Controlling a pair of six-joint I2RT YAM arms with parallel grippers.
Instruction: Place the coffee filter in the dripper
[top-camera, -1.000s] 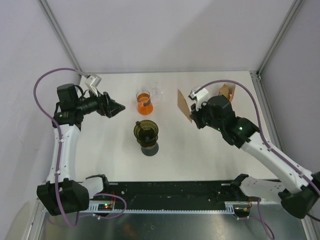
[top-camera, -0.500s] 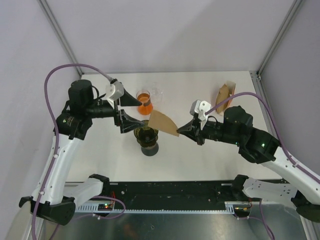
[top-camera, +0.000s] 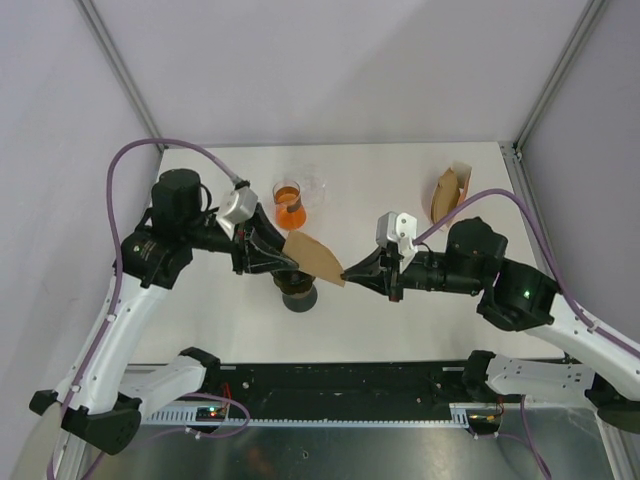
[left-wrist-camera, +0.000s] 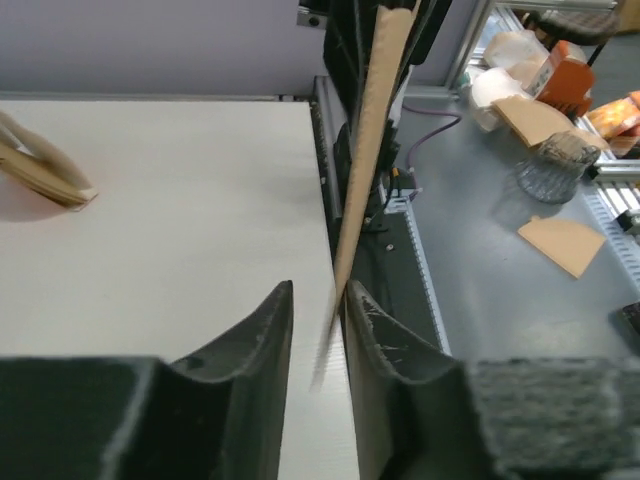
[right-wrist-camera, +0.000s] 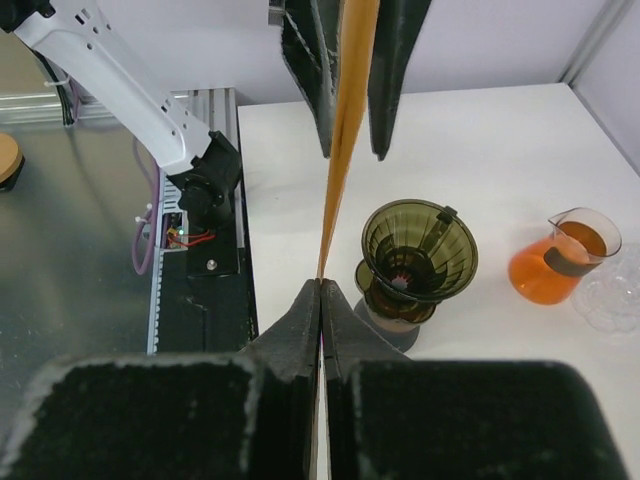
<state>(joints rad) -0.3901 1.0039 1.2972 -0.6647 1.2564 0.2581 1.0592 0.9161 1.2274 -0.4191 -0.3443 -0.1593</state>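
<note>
The brown paper coffee filter (top-camera: 316, 258) hangs in the air over the dark green dripper (top-camera: 298, 292), which is mostly hidden beneath it. My right gripper (top-camera: 349, 274) is shut on the filter's right corner. The right wrist view shows the filter (right-wrist-camera: 346, 120) edge-on, rising from the closed jaws, with the dripper (right-wrist-camera: 418, 250) upright to the right. My left gripper (top-camera: 286, 252) is at the filter's left edge. Its fingers (left-wrist-camera: 375, 340) straddle the filter (left-wrist-camera: 372, 120) with a gap still showing on the left side.
A glass carafe of orange liquid (top-camera: 289, 205) stands behind the dripper, beside a clear glass piece (top-camera: 316, 186). A stack of brown filters (top-camera: 446, 190) lies at the back right. The black base rail (top-camera: 340, 385) runs along the near edge.
The right gripper carried the filter from the back right to above the dripper. The left gripper swung in to the filter's free edge, and its jaws narrowed around it.
</note>
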